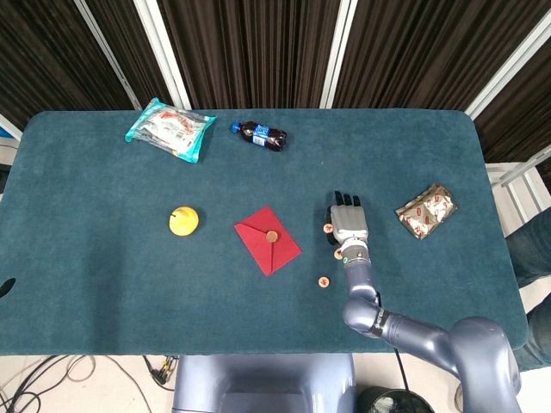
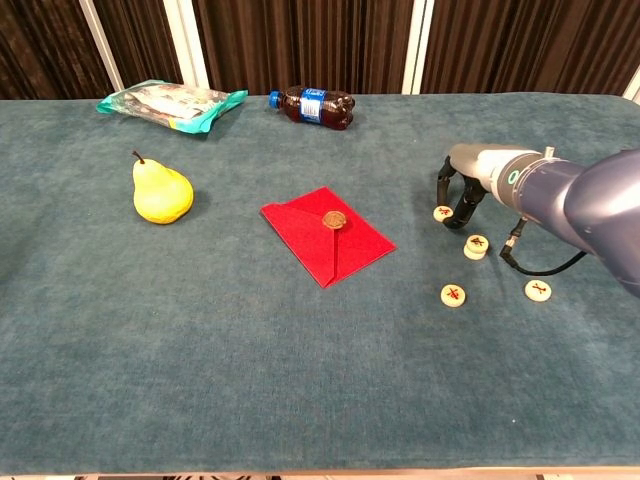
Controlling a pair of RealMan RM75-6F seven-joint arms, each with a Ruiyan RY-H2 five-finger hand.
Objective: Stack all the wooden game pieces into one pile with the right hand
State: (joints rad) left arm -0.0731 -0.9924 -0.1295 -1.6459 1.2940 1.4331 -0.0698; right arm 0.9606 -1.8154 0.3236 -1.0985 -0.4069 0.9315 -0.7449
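The right hand [image 2: 468, 188] hung over the right half of the dark teal cloth-covered desk [image 2: 200, 330], palm down, its dark fingers [image 2: 462, 208] arched with the tips down around the farthest round pale wooden game piece with a red mark [image 2: 443, 212]. Whether the fingers actually gripped that piece or only bracketed it could not be told. Two of the five pieces were stacked: a second marked disc [image 2: 476, 246] lay on another just beside the hand on its near side, a third [image 2: 454, 295] sat nearer the front edge, and a fourth [image 2: 538, 290] lay to the right of the third, under the forearm. The left hand did not show in either view.

No container stood on the desk. A folded red paper envelope [image 2: 328, 235] with a small brown round seal [image 2: 333, 219] lay near the middle, left of the pieces and apart from them. A yellow pear [image 2: 160, 192] stood toward the left. Along the far edge lay a green-and-white snack packet [image 2: 172, 104] and a dark cola bottle on its side with a blue label [image 2: 311, 106]. A crinkled gold-and-red foil packet [image 1: 425, 211] rested toward the right edge.
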